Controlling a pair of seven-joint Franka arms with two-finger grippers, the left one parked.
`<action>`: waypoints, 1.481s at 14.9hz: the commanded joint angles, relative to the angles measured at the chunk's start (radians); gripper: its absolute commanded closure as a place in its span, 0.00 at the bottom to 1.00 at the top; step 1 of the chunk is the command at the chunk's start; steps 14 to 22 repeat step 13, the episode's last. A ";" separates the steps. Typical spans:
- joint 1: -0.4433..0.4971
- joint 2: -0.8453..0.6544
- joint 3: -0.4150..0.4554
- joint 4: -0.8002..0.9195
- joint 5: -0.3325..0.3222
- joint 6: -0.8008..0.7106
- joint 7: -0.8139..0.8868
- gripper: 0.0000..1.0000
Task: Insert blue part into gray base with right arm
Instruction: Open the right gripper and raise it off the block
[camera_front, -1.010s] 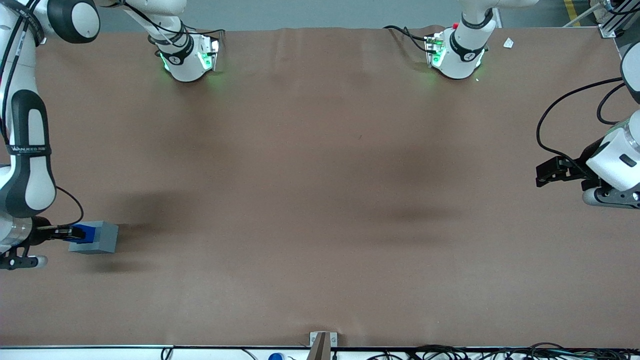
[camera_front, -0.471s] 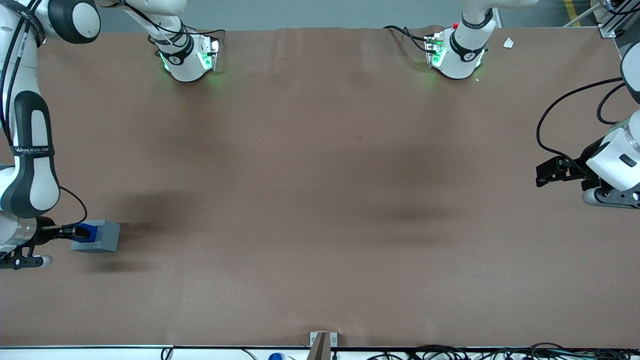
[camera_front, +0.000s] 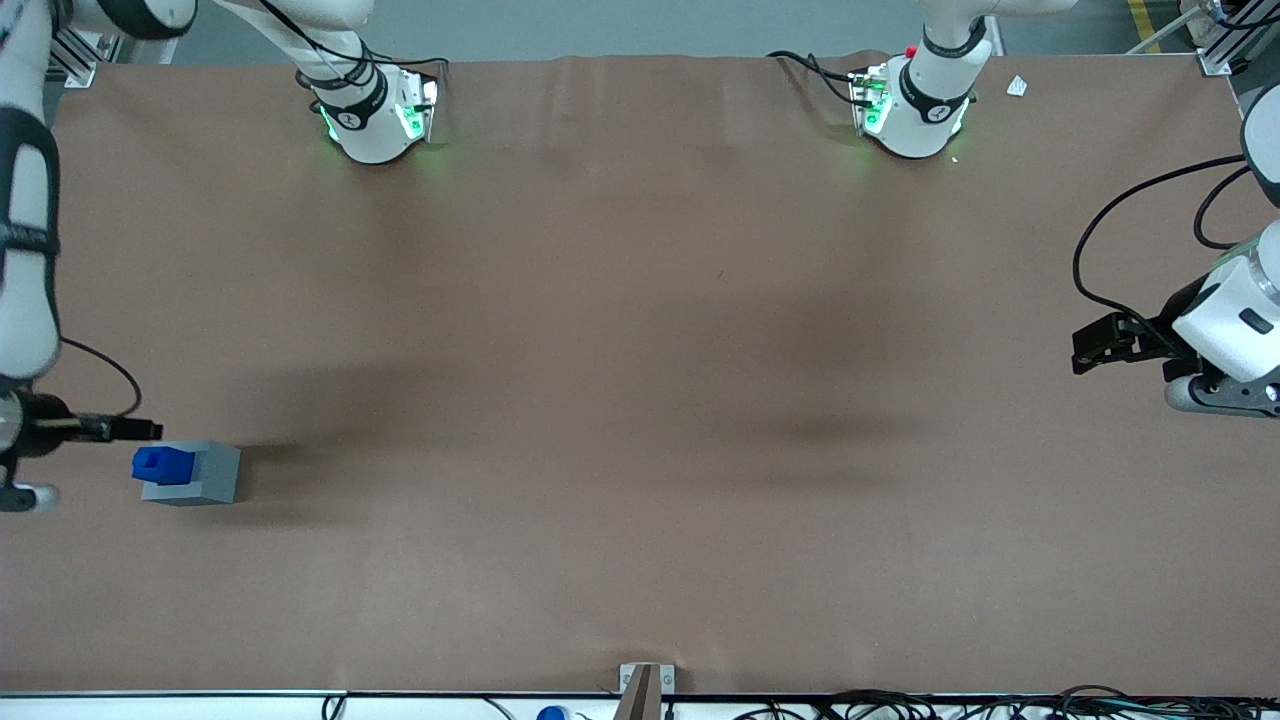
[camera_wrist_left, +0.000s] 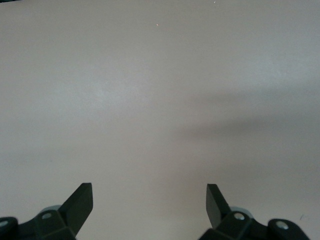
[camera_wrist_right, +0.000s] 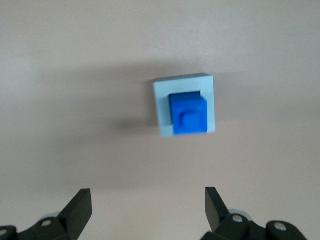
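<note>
The blue part (camera_front: 163, 465) sits in the recess of the gray base (camera_front: 205, 475) at the working arm's end of the table, its top standing above the base's top face. In the right wrist view the blue part (camera_wrist_right: 188, 114) shows inside the gray base (camera_wrist_right: 161, 107), seen from above. My right gripper (camera_front: 150, 431) is raised above them, a little farther from the front camera. In the right wrist view the gripper (camera_wrist_right: 148, 200) is open and empty, its fingers wide apart and clear of both blocks.
The brown table cover (camera_front: 640, 400) spreads wide toward the parked arm's end. Two arm bases with green lights (camera_front: 375, 115) (camera_front: 910, 110) stand at the table's edge farthest from the front camera. A small bracket (camera_front: 645, 685) sits at the near edge.
My right gripper has let go of the blue part, opened, and risen away from it. The blue part stays seated in the gray base, which has not moved.
</note>
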 joint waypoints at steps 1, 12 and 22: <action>0.018 -0.194 0.003 -0.101 0.044 -0.043 0.051 0.00; 0.160 -0.550 0.000 -0.350 -0.003 -0.006 0.197 0.00; 0.159 -0.543 0.000 -0.338 -0.020 -0.026 0.194 0.00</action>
